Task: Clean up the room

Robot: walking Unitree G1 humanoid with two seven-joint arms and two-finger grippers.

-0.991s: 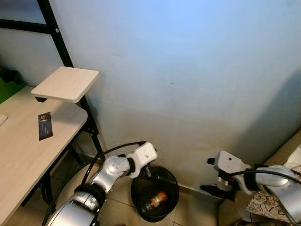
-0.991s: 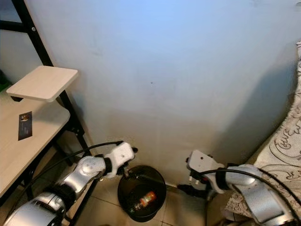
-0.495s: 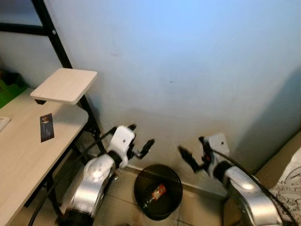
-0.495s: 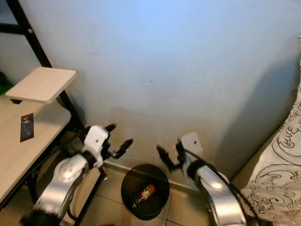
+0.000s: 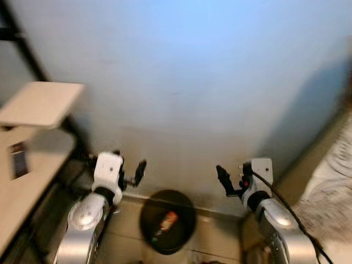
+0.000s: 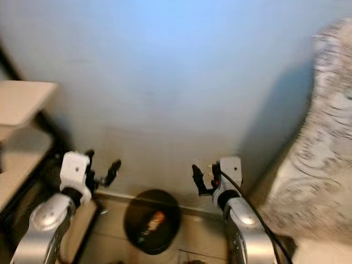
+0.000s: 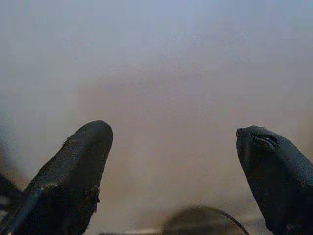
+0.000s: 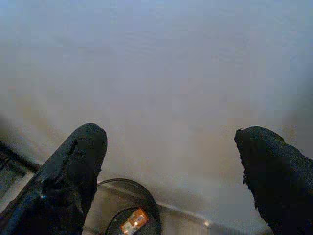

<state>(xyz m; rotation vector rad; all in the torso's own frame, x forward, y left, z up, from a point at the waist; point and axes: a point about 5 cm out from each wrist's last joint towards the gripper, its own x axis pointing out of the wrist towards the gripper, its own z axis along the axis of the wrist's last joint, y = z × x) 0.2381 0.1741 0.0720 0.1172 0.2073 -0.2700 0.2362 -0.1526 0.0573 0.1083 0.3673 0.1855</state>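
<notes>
Sitting on the tiled floor against the pale wall [image 5: 181,66]: one round black bin [image 5: 187,221], with one orange thing [image 5: 166,221] lying inside. Hanging just above it, one on each side: left gripper [image 5: 129,175] and right gripper [image 5: 230,181]. Spreading wide, both pairs of black fingers [image 7: 73,171], holding nothing and touching nothing; same wide gap showing at the right gripper's fingers [image 8: 68,171], with the bin below and between them. Standing off to the robot's left: one light wooden desk [image 5: 22,181] with a small raised shelf [image 5: 41,103] and one dark card [image 5: 18,160]. Compared with half a second ago: whole picture sliding sideways and going blurry, left arm drawn a little higher. Showing at the right edge: patterned cloth [image 6: 324,143].
</notes>
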